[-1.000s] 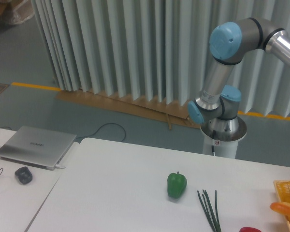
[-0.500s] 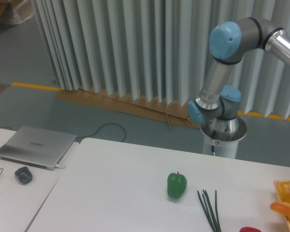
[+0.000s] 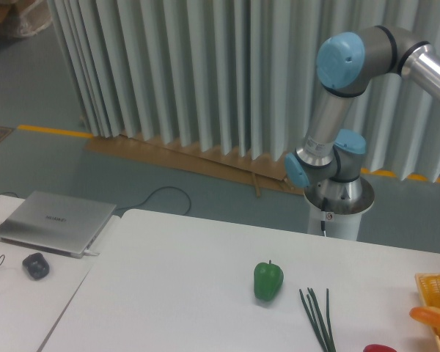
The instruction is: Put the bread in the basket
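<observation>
1. The white table (image 3: 191, 279) spreads across the lower frame; a green pepper (image 3: 268, 280) and green stalks (image 3: 317, 317) sit right of centre.
2. The basket (image 3: 434, 287) is cut by the right edge, with the bread (image 3: 433, 316) end resting on its rim.
3. The gripper is out of frame, so its opening cannot be seen; only the arm (image 3: 337, 110) shows at upper right.
4. The loaf's visible end points left; its long axis seems roughly horizontal.

- One fixed camera looks down from above the near side of the worktop (image 3: 205, 293), facing the pleated curtain (image 3: 205, 73) behind.
- It sits fairly close; the arm's base (image 3: 339, 209) stands at the far edge.
- The right border cuts the basket (image 3: 434, 287) off.
</observation>
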Controlling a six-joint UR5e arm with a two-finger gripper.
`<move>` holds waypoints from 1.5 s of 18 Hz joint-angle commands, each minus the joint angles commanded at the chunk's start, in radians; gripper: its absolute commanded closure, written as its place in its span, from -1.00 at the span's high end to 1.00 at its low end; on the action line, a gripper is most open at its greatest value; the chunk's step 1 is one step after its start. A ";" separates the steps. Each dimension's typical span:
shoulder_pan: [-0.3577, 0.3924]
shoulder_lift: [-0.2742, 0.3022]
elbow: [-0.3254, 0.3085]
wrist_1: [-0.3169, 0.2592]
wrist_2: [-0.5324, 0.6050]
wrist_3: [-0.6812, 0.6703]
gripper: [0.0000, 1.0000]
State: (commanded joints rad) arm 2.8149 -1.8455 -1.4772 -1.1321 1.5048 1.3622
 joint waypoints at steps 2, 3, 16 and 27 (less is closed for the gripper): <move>-0.005 0.008 -0.002 0.000 0.000 -0.002 1.00; -0.005 0.009 -0.006 0.000 0.000 -0.003 1.00; -0.264 0.188 -0.043 -0.089 0.087 -0.055 1.00; -0.419 0.249 -0.080 -0.077 0.080 -0.086 1.00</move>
State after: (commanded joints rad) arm 2.3961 -1.5969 -1.5570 -1.2088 1.5846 1.2764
